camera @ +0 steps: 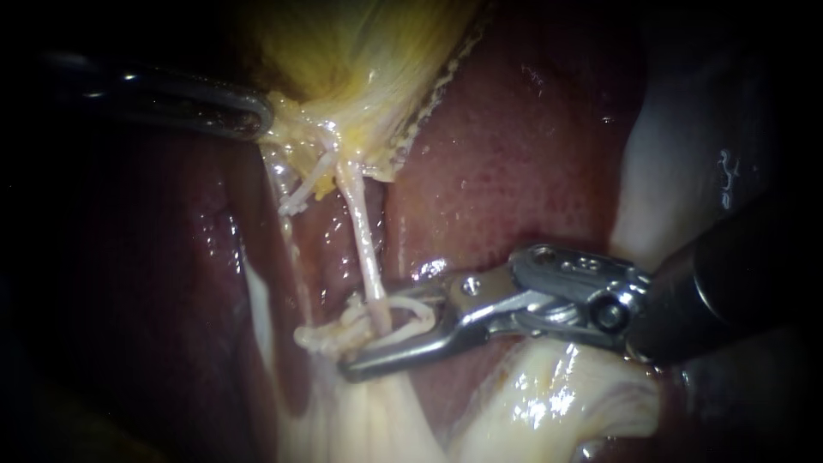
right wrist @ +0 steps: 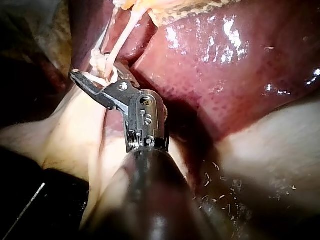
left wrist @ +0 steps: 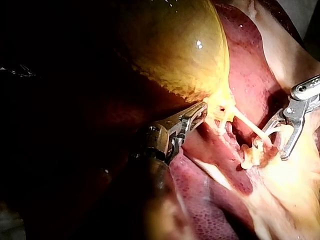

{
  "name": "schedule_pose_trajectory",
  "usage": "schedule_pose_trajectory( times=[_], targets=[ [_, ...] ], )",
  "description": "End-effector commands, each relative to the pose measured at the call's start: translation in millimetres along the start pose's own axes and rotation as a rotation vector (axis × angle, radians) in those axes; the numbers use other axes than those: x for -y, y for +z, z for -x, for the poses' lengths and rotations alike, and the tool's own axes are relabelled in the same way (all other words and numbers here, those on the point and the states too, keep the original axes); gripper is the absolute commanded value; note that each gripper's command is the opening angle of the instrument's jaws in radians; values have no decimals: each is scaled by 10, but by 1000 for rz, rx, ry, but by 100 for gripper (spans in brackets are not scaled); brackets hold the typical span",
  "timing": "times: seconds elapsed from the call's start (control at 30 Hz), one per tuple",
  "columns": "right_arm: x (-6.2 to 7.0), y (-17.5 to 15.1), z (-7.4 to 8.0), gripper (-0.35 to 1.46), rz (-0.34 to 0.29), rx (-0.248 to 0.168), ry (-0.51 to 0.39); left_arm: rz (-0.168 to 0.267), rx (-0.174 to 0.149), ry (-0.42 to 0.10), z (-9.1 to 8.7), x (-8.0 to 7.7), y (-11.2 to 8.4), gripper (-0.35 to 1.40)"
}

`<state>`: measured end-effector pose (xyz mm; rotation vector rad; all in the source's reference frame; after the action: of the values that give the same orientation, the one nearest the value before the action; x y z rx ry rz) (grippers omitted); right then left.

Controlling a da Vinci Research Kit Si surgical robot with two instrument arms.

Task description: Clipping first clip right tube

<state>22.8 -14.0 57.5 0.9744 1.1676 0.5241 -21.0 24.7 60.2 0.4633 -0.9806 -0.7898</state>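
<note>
Left instrument (left wrist: 199, 114): narrow grey metal jaws with ridged edges, and a small metal joint with a round pin behind them.
Left shaft (left wrist: 161, 172): round and very dark, almost black.
Right instrument (camera: 387, 336): thin, straight jaws of bright silver metal.
Right joint (camera: 573, 291): a silver block with round pins, one dark screw and small stamped marks.
Right shaft (camera: 741, 283): a thick, smooth, black tube.

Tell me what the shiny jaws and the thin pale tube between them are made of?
The jaws of the right instrument look like polished metal: silvery grey, hard-edged, with bright glints. The tube looks like soft, wet body tissue, probably: pale pinkish-white, thin, stretched and glossy.
</note>
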Motion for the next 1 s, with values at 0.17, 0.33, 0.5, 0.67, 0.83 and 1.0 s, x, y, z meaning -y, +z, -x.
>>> schedule_pose_trajectory(
  times=[0.17, 0.33, 0.5, 0.67, 0.83, 1.0],
  targets=[
    [0, 0, -1, 28, -26, 20, 25, -1, 0, 0, 0, 0, 0, -35],
    [-10, -2, 0, 16, -30, 26, 47, -1, 0, 0, 0, 0, 0, -35],
    [-18, -4, 1, 2, -29, 30, 82, -1, 0, 0, 1, 0, 0, -35],
    [-17, -4, 0, -35, -28, 35, 130, -1, 0, 0, 1, 0, 0, -35],
    [-16, -4, -2, -35, -29, 35, 131, -1, 0, 0, 1, 0, 0, -35],
    [-19, -5, -2, -35, -29, 35, 130, -1, 0, 0, 1, 0, 0, -35]
  ],
)
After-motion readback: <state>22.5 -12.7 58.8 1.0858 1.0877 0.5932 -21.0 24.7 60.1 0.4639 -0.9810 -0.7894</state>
